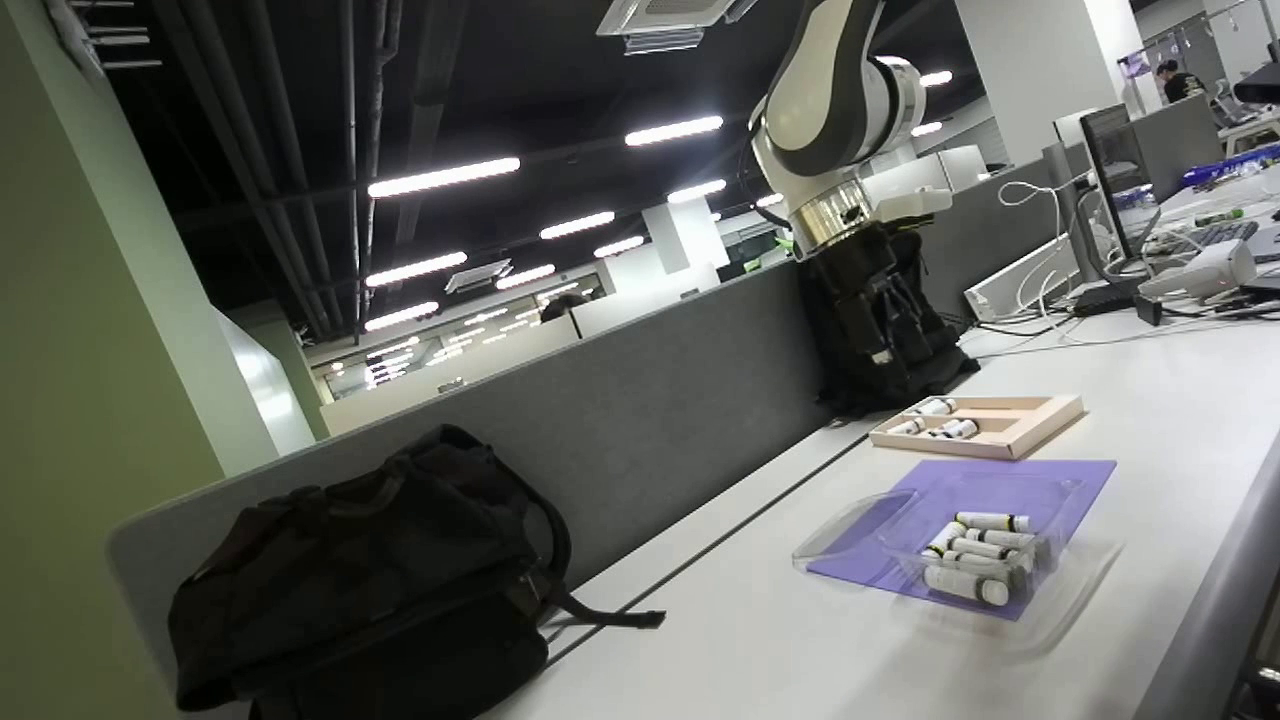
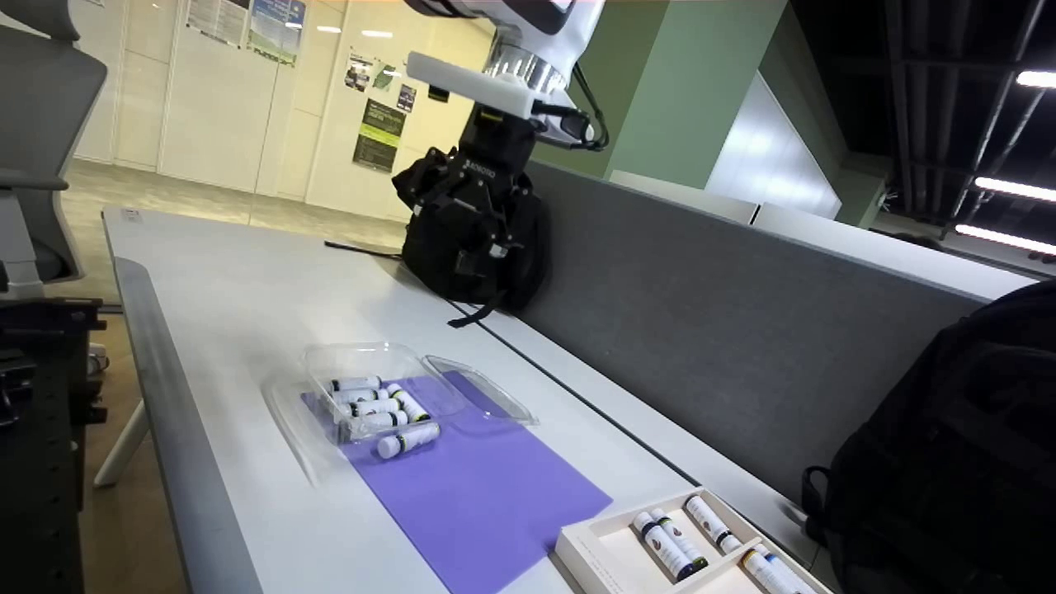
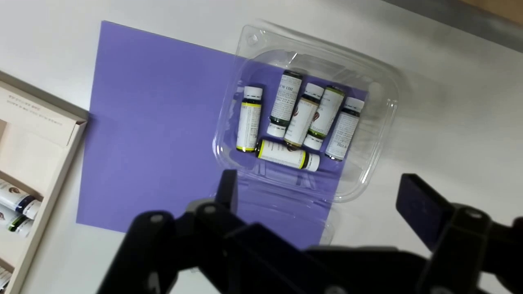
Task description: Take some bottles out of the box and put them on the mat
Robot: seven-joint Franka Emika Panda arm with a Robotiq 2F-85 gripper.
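The box (image 3: 378, 157) is a clear plastic container with its lid folded open. It shows in both exterior views (image 1: 1062, 500) (image 2: 318, 363) and overlaps one end of the purple mat (image 3: 151, 122). The mat also shows in both exterior views (image 1: 1075, 480) (image 2: 487, 516). Several small white-labelled bottles (image 3: 282, 154) lie on their sides in the box, also in both exterior views (image 1: 965, 585) (image 2: 408, 441). My gripper (image 3: 322, 196) is open and empty, raised above the table. It hangs dark against a black backpack in both exterior views (image 1: 880, 345) (image 2: 487, 243).
A pale wooden tray (image 2: 590, 561) with similar bottles in its compartments stands by the mat's other end, also in an exterior view (image 1: 1040, 425). A grey partition (image 1: 690, 400) runs along the table. Black backpacks (image 1: 370, 570) lean on it. A monitor and cables (image 1: 1110, 180) stand farther off.
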